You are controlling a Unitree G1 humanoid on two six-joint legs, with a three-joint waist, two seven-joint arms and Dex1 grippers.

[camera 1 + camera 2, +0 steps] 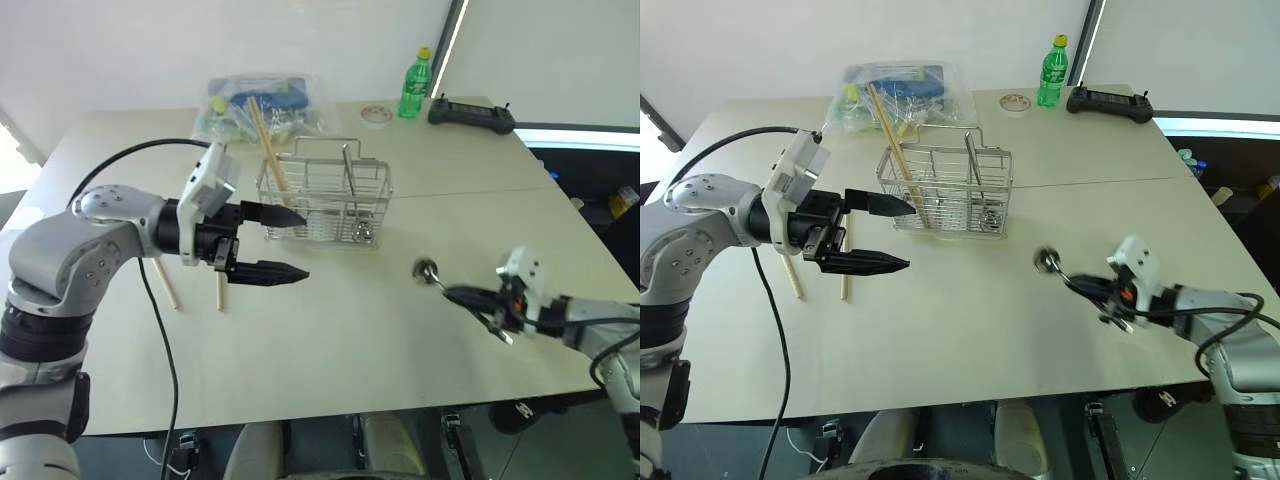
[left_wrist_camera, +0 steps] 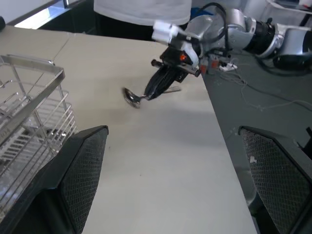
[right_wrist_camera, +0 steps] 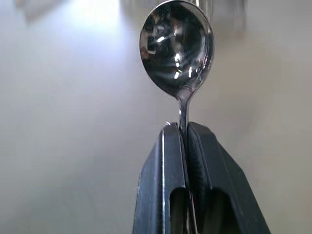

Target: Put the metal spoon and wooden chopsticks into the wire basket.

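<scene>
Bare pale tabletop [image 1: 330, 350] between arms, right gripper [image 3: 184, 134] clamped on shiny metal spoon [image 3: 176, 46] handle, left gripper [image 1: 290, 243] spread wide, empty, beside silver wire basket [image 1: 325, 200].

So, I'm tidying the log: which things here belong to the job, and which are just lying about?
Job: metal spoon in right gripper; wooden chopsticks; wire basket.
Lying about: plastic bag; green bottle; black controller; tape roll.

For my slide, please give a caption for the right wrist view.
Right gripper shut on the metal spoon, holding its handle.
</scene>
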